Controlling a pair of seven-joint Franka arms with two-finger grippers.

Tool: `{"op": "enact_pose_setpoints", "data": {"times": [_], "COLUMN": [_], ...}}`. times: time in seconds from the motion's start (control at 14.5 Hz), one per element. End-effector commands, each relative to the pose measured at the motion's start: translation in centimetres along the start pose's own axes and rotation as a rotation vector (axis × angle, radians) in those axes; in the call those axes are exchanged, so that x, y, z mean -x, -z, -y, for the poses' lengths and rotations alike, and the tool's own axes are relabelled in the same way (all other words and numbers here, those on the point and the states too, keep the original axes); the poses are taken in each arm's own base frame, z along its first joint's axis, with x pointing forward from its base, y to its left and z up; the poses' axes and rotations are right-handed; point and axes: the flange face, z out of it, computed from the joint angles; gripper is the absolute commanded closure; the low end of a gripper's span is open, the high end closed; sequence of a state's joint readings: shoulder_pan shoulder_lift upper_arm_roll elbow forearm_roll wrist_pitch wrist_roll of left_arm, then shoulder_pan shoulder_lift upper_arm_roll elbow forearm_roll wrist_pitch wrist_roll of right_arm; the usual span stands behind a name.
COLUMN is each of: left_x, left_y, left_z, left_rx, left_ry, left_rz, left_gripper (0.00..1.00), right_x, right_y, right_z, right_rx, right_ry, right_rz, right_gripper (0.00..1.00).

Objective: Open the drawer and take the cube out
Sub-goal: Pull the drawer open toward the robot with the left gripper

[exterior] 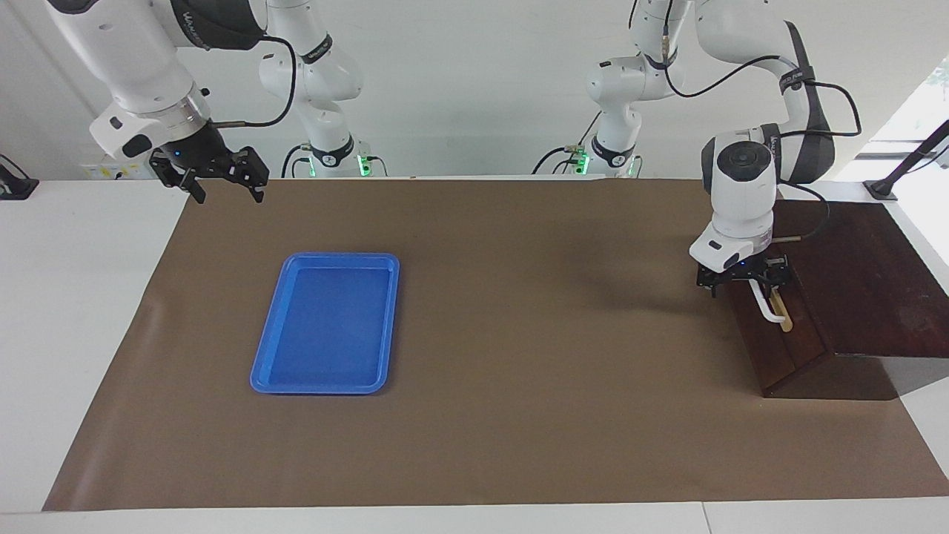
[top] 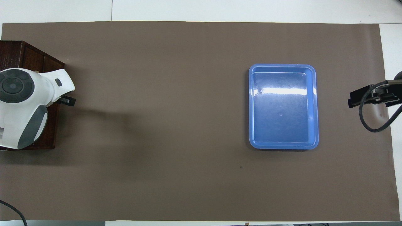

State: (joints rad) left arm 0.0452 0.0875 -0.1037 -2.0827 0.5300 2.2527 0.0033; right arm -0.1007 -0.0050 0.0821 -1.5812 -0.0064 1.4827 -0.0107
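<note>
The dark wooden box [exterior: 860,282] stands at the left arm's end of the table. Its drawer [exterior: 786,348] shows no pale interior, and the front carries a white bar handle [exterior: 767,310] on a tan strip. My left gripper [exterior: 745,280] is down at the handle's end nearer the robots, with its fingers open under the wrist. In the overhead view the left arm covers most of the box [top: 19,51]. My right gripper [exterior: 226,189] is open and empty, raised over the middle of the mat's edge at the right arm's end. The yellow cube is hidden.
A flat blue tray [exterior: 270,371], empty, lies on the brown mat toward the right arm's end; it also shows in the overhead view [top: 251,103]. The brown mat [exterior: 534,311] covers the table between tray and box.
</note>
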Motion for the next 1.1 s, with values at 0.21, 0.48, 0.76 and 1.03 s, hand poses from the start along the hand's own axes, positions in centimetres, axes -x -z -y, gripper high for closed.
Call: {"op": "enact_pose_setpoints", "data": {"times": [0.21,0.48,0.76,1.03], "left_x": [1.1,-0.3,-1.1,-1.7], "left_y": [-1.1,0.3,2.4,4.1], "left_z": [-0.6,-4.0,-8.6,-12.3], "left_rx": [-0.003,0.001,0.012,0.062], "left_ry": [-0.027,-0.029,-0.033,0.016], "left_rz": [-0.008,-0.040,-0.039,-0.039], "left_gripper": [0.00,0.00,0.00,0.00], "right_x": [0.5,0.5,0.6,0.6], "right_y": [0.3,0.2,0.3,0.2], "right_z": [-0.4,-0.4,-0.7,-1.6], "right_rx": [-0.014,-0.014,-0.016,-0.029], "right_ry": [0.048,0.051,0.048,0.044], "right_rz": [0.000,0.001,0.003,0.000], "right_gripper": [0.00,0.00,0.00,0.00]}}
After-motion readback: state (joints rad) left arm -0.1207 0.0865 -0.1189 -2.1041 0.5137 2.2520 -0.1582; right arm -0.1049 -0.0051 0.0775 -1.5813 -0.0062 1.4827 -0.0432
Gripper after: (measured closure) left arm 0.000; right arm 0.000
